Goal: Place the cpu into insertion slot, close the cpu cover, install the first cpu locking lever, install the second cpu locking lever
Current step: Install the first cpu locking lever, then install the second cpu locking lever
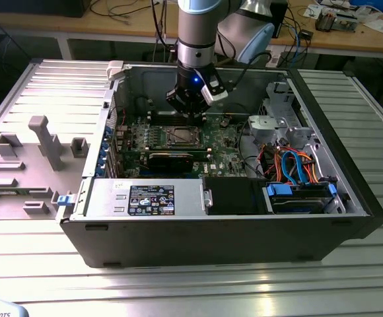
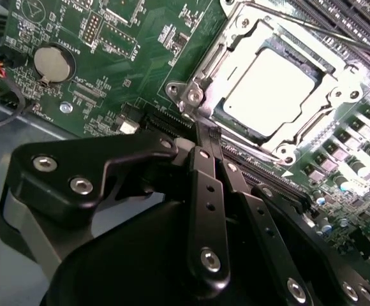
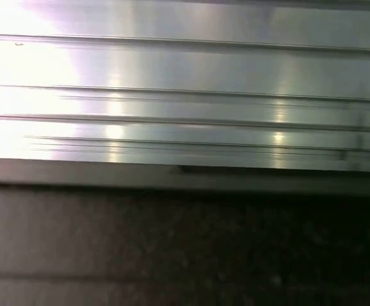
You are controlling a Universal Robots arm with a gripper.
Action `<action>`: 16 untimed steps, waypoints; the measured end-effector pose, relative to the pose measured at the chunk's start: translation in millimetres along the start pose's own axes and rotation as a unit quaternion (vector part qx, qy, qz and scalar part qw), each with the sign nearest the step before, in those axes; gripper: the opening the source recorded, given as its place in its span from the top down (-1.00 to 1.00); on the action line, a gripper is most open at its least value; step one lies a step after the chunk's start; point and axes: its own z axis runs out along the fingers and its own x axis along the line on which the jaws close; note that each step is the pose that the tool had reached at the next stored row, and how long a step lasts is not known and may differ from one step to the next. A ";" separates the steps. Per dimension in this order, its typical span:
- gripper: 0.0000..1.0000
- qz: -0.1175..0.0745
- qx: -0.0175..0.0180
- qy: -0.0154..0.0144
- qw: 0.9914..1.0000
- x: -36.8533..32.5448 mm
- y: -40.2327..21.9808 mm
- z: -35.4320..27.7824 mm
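The cpu (image 2: 271, 89), with its pale silver top, lies in the insertion slot (image 1: 170, 137) on the green motherboard inside the open computer case. The cpu cover (image 2: 341, 86), a silver frame, lies flat over it, and the chip shows through its window. A bent silver lever end (image 2: 193, 95) sits at the socket corner nearest my fingers. In the second wrist view my gripper (image 2: 205, 132) has its black fingers closed together, tips just beside that corner. I cannot tell whether they pinch the lever. In the exterior view the gripper (image 1: 190, 113) hangs just behind the socket.
A coin battery (image 2: 53, 64) and long black memory slots (image 2: 363, 19) flank the socket. A drive cage with blue and orange cables (image 1: 297, 165) fills the case on the exterior view's right. A grey fixture plate (image 1: 33, 152) lies outside on its left. Ribbed metal (image 3: 185, 95) faces the first wrist view.
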 end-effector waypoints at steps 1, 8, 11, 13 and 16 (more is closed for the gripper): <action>0.79 0.000 0.000 0.000 1.000 0.1 -2.9 0.1; 0.79 0.000 0.000 0.000 1.000 0.2 -5.2 0.1; 0.79 0.000 0.000 0.000 1.000 0.2 -5.7 0.0; 0.79 0.000 0.000 0.000 1.000 0.2 -6.0 0.0; 0.79 0.000 0.000 0.000 1.000 0.2 -6.2 0.0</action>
